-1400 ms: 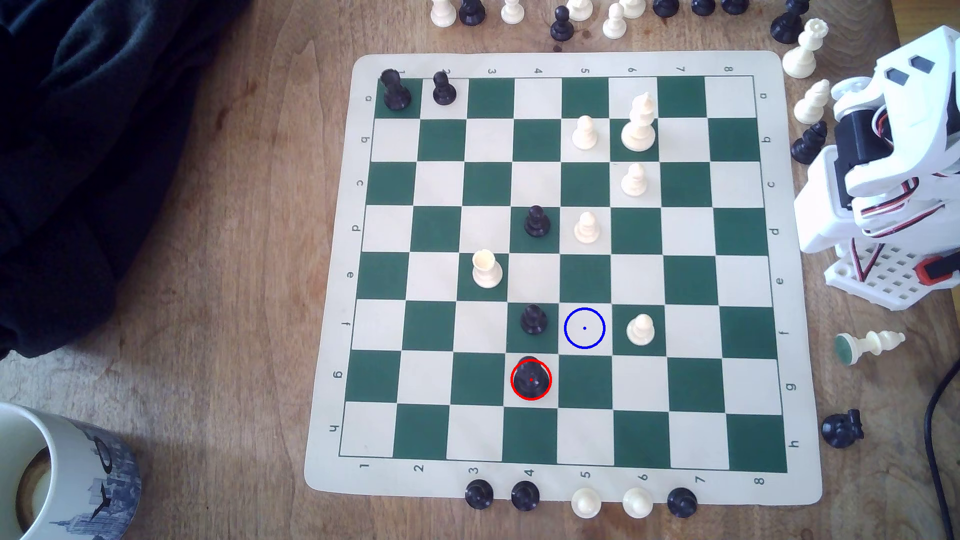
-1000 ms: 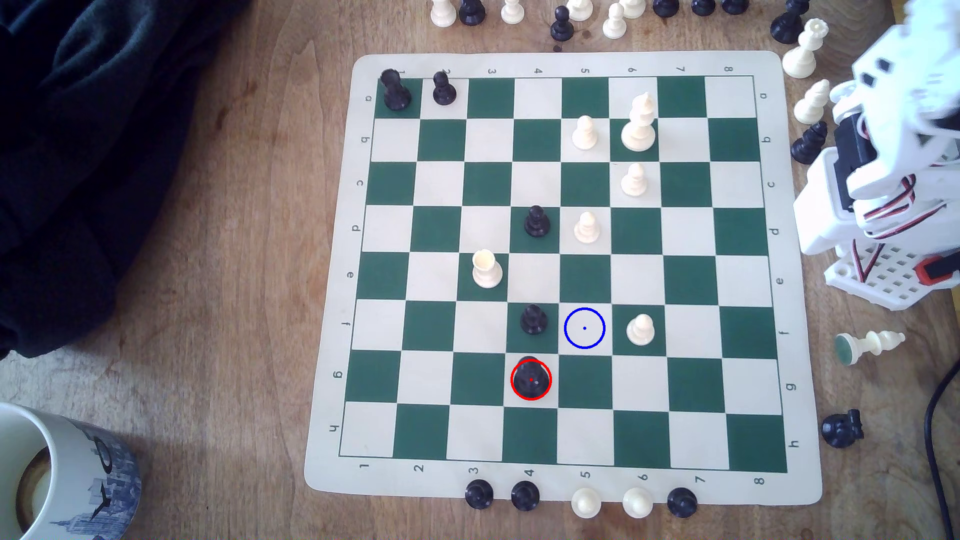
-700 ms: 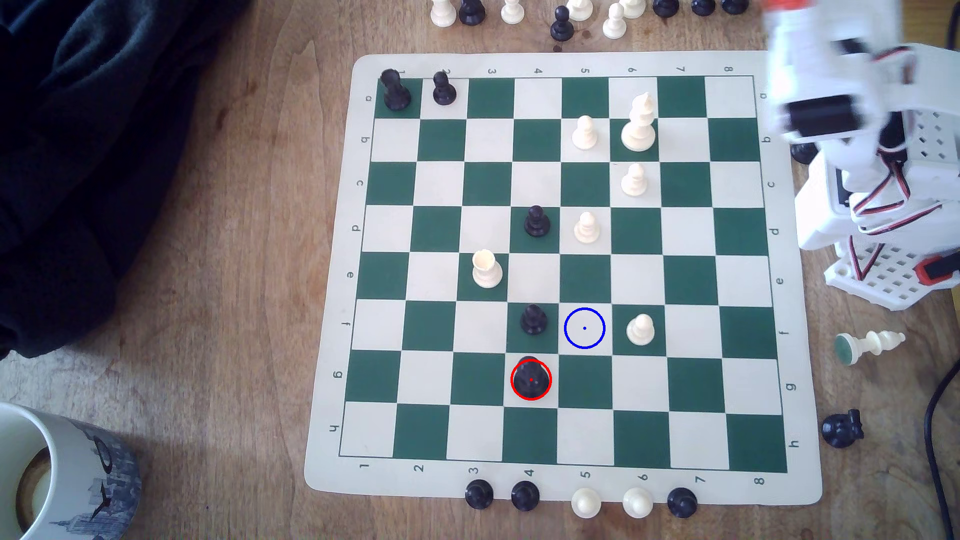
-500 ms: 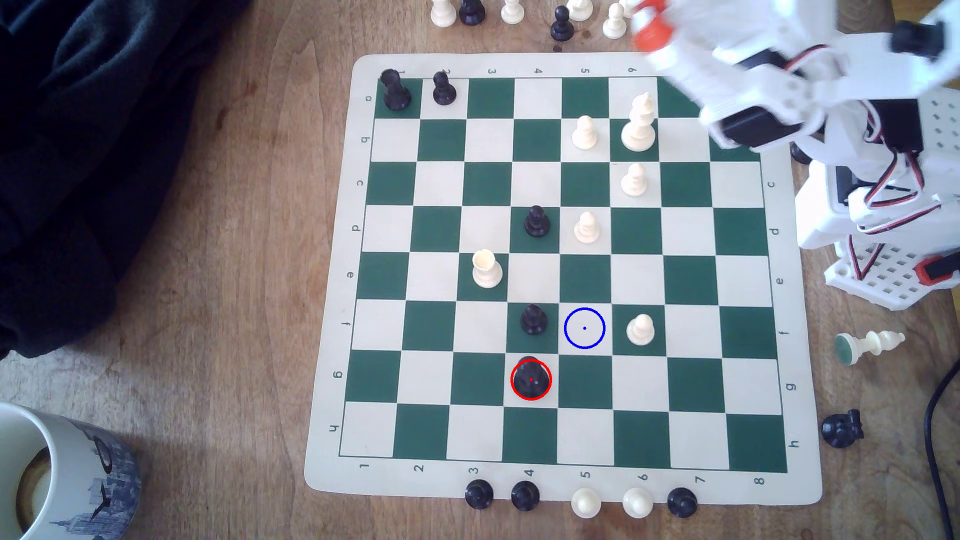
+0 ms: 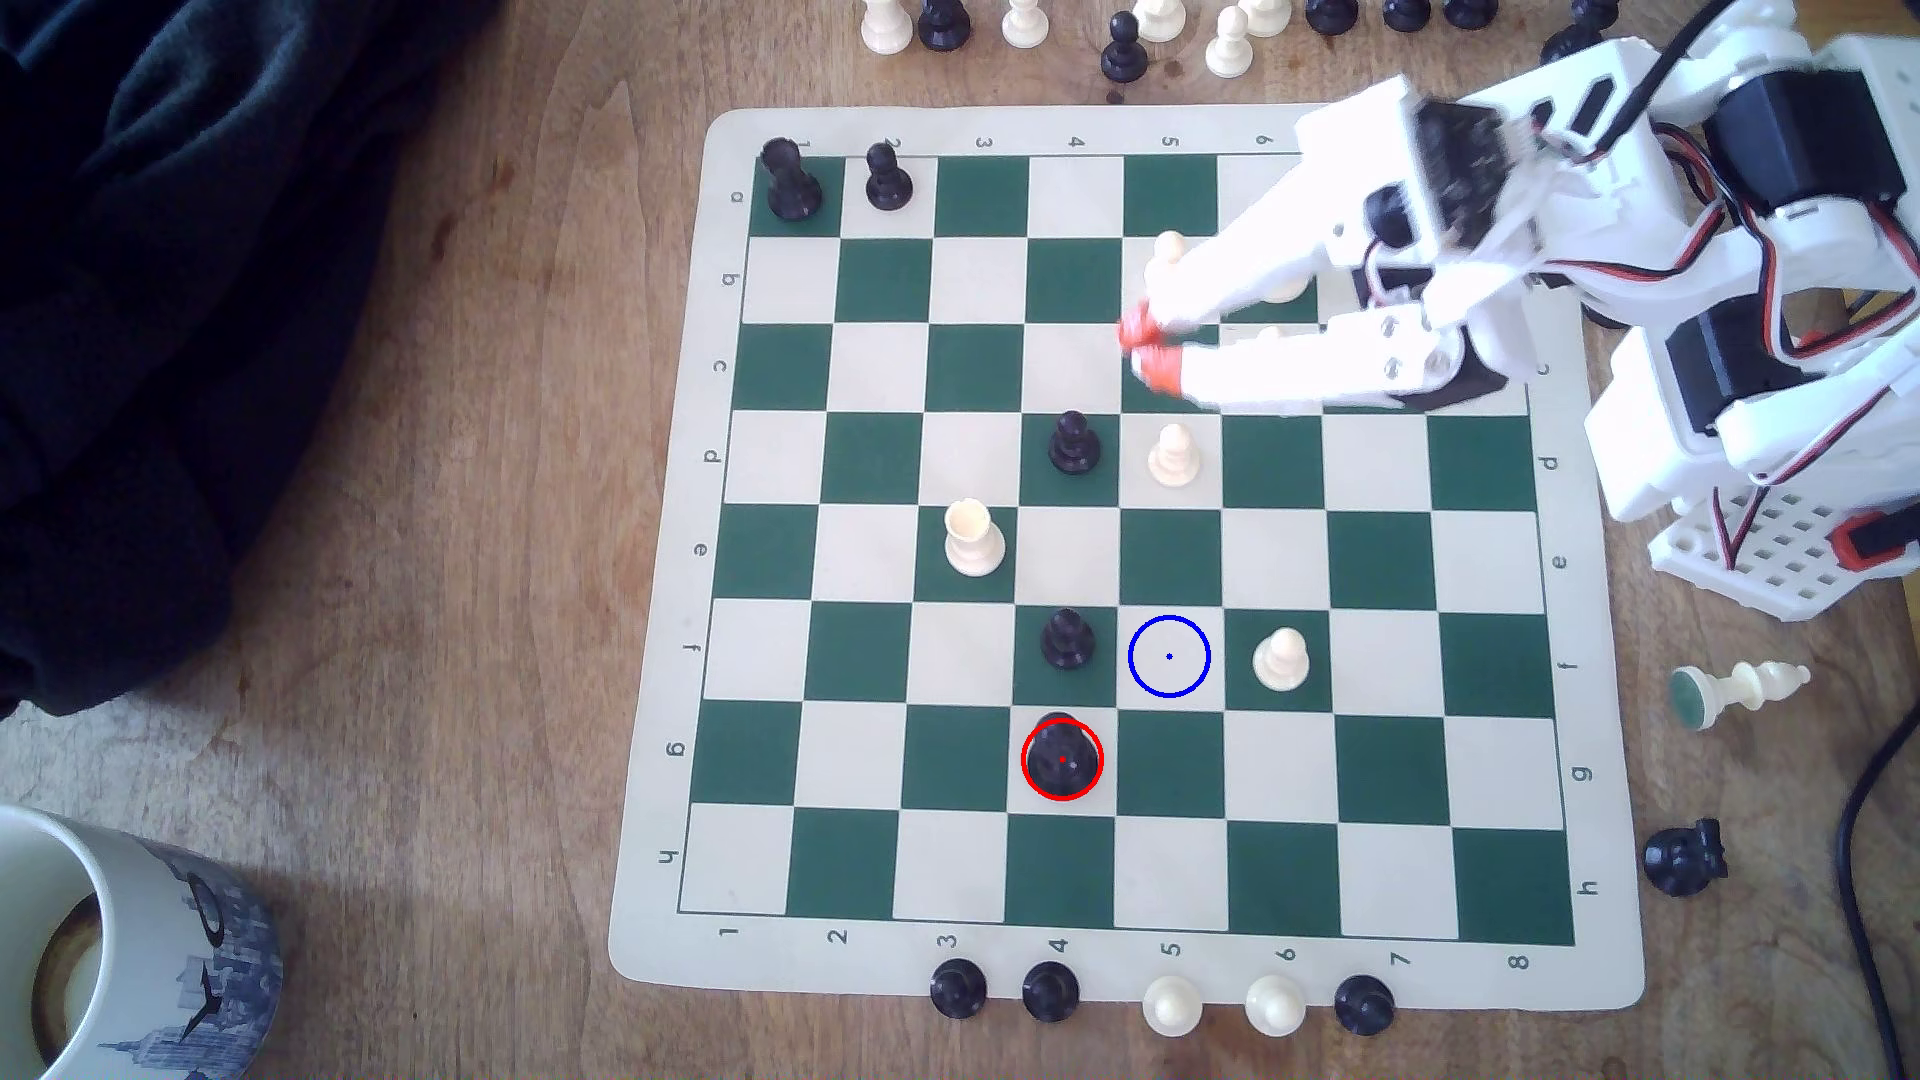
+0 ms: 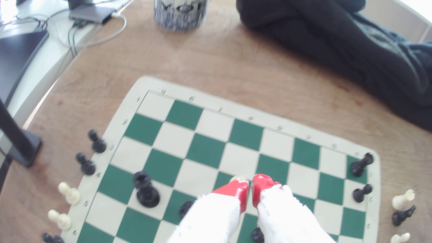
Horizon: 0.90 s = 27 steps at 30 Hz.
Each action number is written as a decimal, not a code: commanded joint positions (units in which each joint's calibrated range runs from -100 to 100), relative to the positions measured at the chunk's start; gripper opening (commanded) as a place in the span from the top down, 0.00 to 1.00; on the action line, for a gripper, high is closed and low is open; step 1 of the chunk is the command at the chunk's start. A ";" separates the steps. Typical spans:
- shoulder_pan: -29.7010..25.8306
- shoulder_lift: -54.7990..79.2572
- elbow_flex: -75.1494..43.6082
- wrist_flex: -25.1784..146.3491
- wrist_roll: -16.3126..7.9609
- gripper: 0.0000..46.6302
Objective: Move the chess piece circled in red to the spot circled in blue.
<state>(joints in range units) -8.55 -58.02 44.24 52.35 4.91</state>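
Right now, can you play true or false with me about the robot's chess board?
1. The red-circled piece is black. True.
2. The gripper is holding it. False: the gripper is over the far part of the board, well away from the piece, its red tips nearly together with nothing between them.
3. The blue-circled square has nothing on it. True.
4. The blue circle sits on a green square. False: the square is cream.
5. A white pawn stands next to the blue-circled square. True.
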 commanded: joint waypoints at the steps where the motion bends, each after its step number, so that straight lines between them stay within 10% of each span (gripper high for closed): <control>1: -4.47 9.89 -14.68 7.52 -2.05 0.88; 7: -7.75 20.16 -20.85 7.68 -7.03 0.78; 27: -11.74 42.91 -22.48 4.08 -7.62 0.66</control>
<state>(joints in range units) -20.43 -16.21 26.98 57.05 -3.05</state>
